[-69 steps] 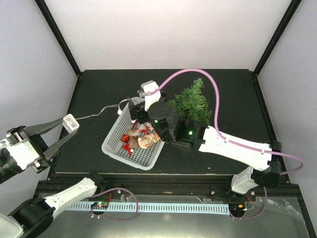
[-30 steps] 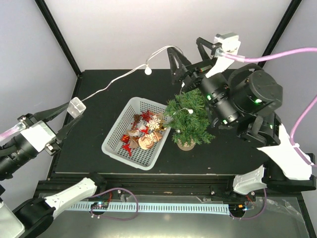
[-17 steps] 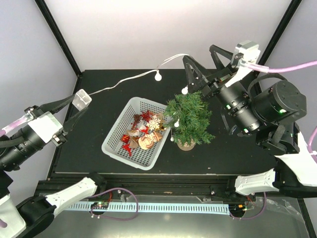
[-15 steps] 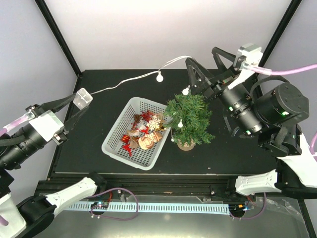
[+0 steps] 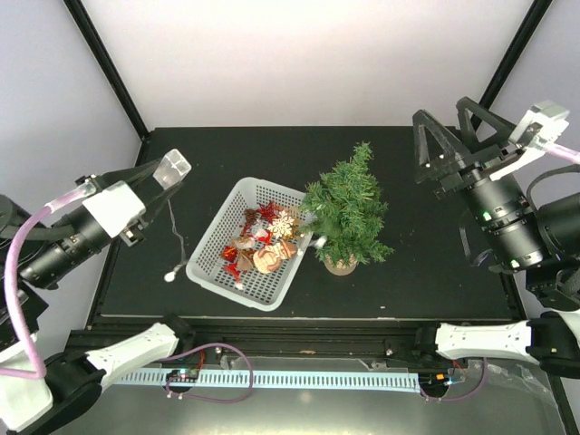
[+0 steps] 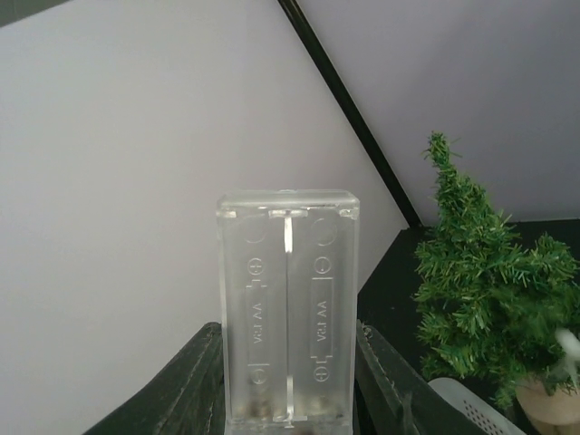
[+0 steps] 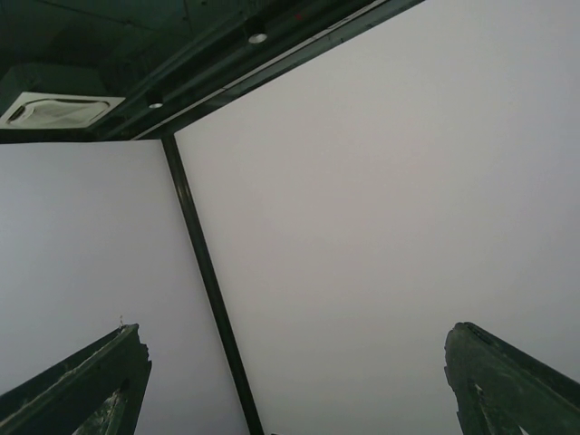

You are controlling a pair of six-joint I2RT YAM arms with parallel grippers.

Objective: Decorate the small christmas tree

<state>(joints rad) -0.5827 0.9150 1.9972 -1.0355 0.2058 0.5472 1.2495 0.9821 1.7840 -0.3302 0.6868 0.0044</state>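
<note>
The small green christmas tree [image 5: 349,210] stands upright on its tan base right of the white basket [image 5: 207,261]; it also shows in the left wrist view [image 6: 478,288]. My left gripper [image 5: 170,170] is shut on a clear plastic battery box [image 6: 288,299], held high left of the basket. A thin light-string wire [image 5: 173,222] hangs from the box down to a white bulb [image 5: 169,273] in the air. My right gripper [image 5: 450,134] is open and empty, raised high to the right of the tree; in its wrist view [image 7: 290,390] only wall shows between the fingers.
The basket holds several red, gold and white ornaments [image 5: 263,246]. A loose white bulb swings at the tree's left side [image 5: 318,241]. The black table [image 5: 426,263] ends at black frame posts and white walls. The basket's corner shows low in the left wrist view [image 6: 471,406].
My right gripper let go of the light string and swung up and right, away from the tree. The string dropped and now hangs from the battery box. My left gripper moved right.
</note>
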